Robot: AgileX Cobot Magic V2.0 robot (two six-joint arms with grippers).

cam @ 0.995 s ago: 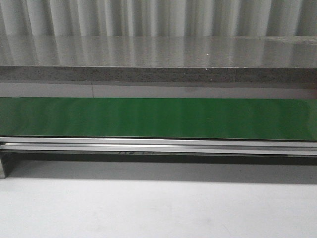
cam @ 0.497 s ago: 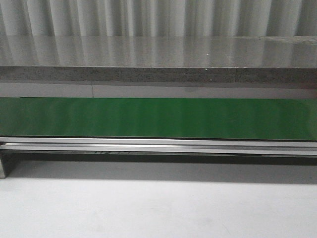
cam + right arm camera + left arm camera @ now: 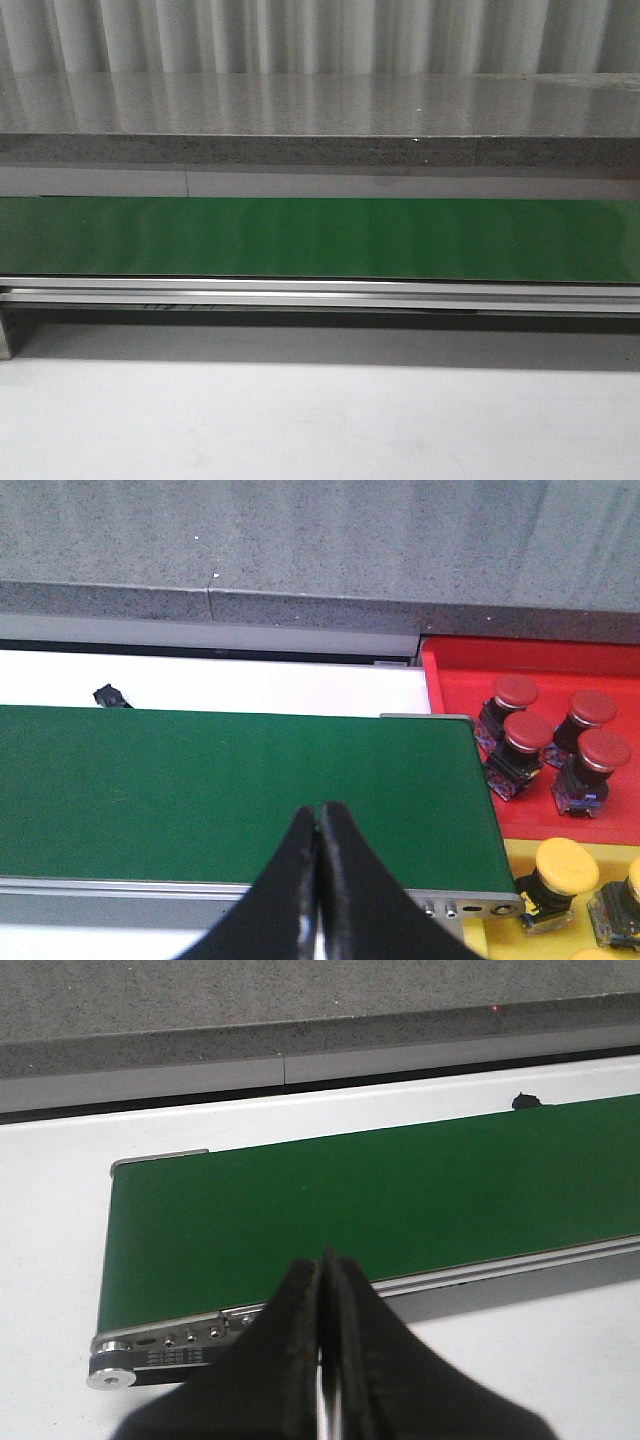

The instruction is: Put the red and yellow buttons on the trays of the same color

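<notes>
- From where I stand, the long green conveyor belt (image 3: pixel 320 238) runs across the table with nothing riding on it in any view.
- At about 2 o'clock from the right claw (image 3: pixel 320 825), off the belt's end, sits the flat red plastic tray (image 3: pixel 470 665) holding 4 red mushroom-head push buttons (image 3: pixel 518 692), standing close together.
- Just nearer the arm than that tray, at roughly 4 o'clock from the same claw, lies the yellow plastic tray (image 3: pixel 520 855) with at least 2 yellow mushroom-head push buttons (image 3: pixel 566 860); its far side runs out of view, so I cannot tell how many more there are.
- By my reckoning a good share of the sorting is done, each colour in its own tray; what remains hangs on whether more buttons arrive on the belt, and none shows now.
- The right claw has its 2 black fingers pressed together, gripping nothing, poised over the belt's near edge.
- The left claw (image 3: pixel 322 1280) is likewise closed on nothing, above the belt's other end by the metal roller frame (image 3: pixel 150 1340).
</notes>
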